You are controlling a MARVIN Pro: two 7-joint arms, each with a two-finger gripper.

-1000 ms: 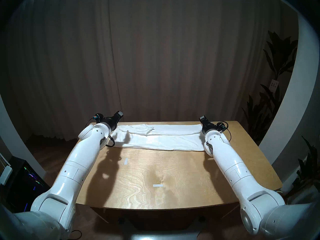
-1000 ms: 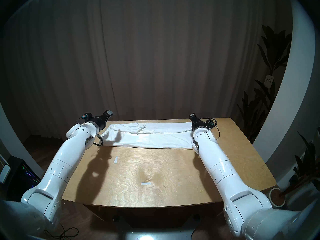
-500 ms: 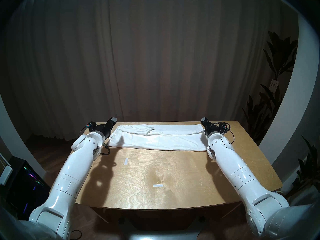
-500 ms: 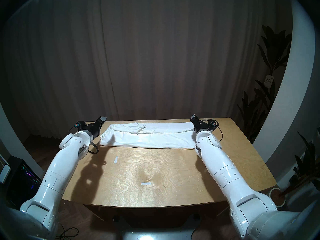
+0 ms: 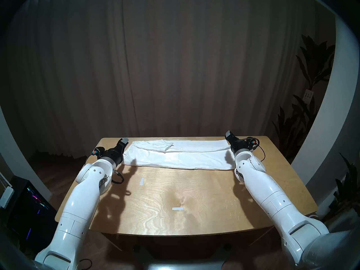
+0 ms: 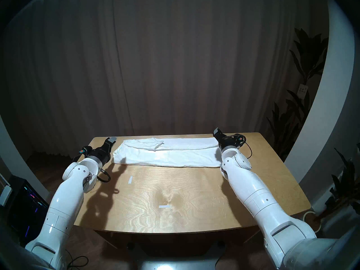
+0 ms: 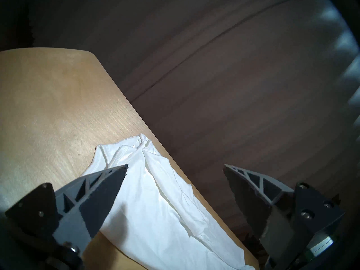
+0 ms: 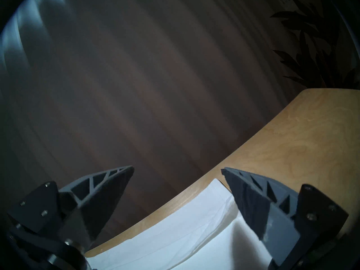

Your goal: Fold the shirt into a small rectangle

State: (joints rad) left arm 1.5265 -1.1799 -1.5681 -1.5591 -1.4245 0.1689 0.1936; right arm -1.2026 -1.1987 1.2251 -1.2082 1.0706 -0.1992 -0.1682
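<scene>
Two white robot arms reached over a light plywood table, each ending in a dark gripper. The white cotton shirt, already folded into a long narrow band, lay flat across the far part of the table, close to its far edge, with a sleeve doubled over on top near its left end. The left gripper hung just off the band's left end, its grey ribbed fingers spread wide with nothing between them; in the left wrist view the cloth lay below and beyond them, untouched. The right gripper hung over the band's right end, its jaws likewise spread and empty, the corner of the fabric showing beneath the gap. In the head views both grippers pointed roughly toward the brown pleated curtain behind the table. Two small white tape strips lay on the bare wood nearer the robot, well apart from the shirt.
</scene>
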